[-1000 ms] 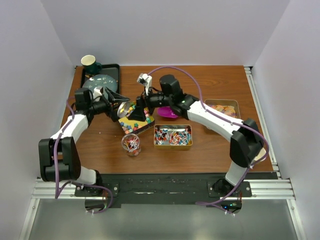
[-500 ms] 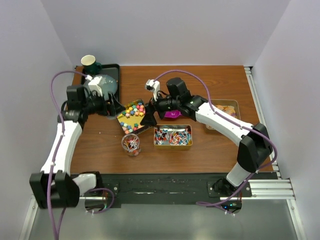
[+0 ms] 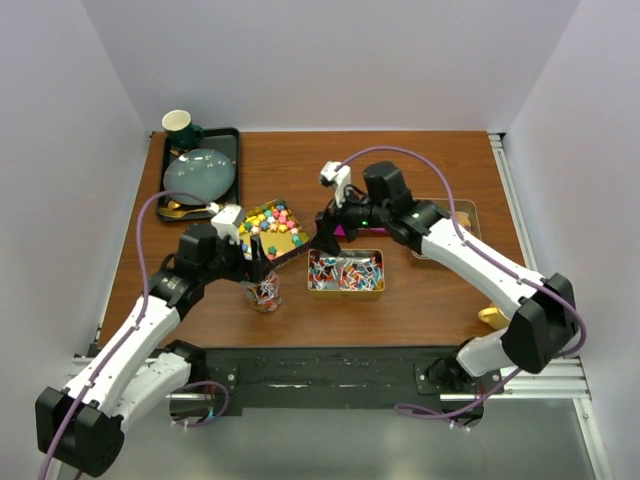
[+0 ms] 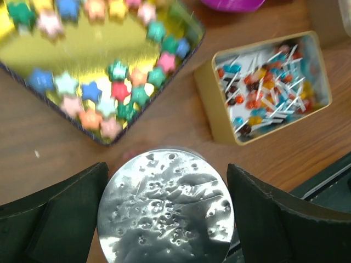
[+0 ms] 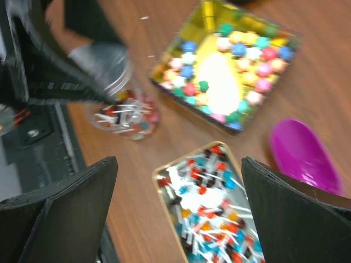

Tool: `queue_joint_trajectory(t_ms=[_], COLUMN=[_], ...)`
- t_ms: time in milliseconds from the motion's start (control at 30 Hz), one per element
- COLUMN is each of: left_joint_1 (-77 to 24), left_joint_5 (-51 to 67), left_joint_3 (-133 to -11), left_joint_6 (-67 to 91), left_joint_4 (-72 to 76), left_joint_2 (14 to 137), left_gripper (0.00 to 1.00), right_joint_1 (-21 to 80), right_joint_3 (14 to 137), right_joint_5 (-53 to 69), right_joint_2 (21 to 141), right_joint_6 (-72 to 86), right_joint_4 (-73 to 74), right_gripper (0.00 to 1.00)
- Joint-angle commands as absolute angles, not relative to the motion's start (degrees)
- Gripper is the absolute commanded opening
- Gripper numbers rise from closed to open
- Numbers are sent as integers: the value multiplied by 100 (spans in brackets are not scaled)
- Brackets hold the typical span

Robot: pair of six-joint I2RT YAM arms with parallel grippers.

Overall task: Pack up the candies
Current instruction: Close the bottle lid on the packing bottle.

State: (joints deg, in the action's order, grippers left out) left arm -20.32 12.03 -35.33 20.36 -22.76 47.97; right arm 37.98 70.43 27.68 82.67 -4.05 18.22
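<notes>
On the table (image 3: 420, 165), the packing is looking only partly done. The square tin (image 4: 71, 52) is holding many star-shaped candies (image 4: 118, 90), and the rectangular tin (image 4: 211, 107) is carrying a thick layer of small lollipops (image 4: 263, 90), so most is remaining to move. The glass jar (image 5: 125, 118), near the table's front edge, is holding a small heap of lollipops. The left fingers (image 4: 52, 219) are clamping a silver lid (image 4: 164, 211) just over the jar; whether it is seated I cannot tell. The right fingers (image 5: 66, 213) are hanging apart, empty, near the rectangular tin.
</notes>
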Motion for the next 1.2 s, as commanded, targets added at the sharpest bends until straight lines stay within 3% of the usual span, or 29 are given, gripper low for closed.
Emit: queue_joint_trajectory(t_ms=[0, 600, 1167], left_joint_1=[-2337, -3084, -4746], left_joint_5=[344, -369, -1072], left_joint_3=[-3129, -3155, -2804], left_joint_6=[2778, 2312, 2215], left_joint_4=[-2285, -2031, -1547], left_joint_2=[4465, 4737, 4667], left_gripper=[56, 60, 63], right_joint_1=[3498, 3226, 3182], right_joint_3=[6900, 5757, 5257], right_joint_5=[2373, 2540, 2479], right_joint_2=[7850, 6970, 6917], right_joint_6=[-694, -536, -729], right_joint_4=[1758, 1047, 624], right_gripper=[99, 99, 99])
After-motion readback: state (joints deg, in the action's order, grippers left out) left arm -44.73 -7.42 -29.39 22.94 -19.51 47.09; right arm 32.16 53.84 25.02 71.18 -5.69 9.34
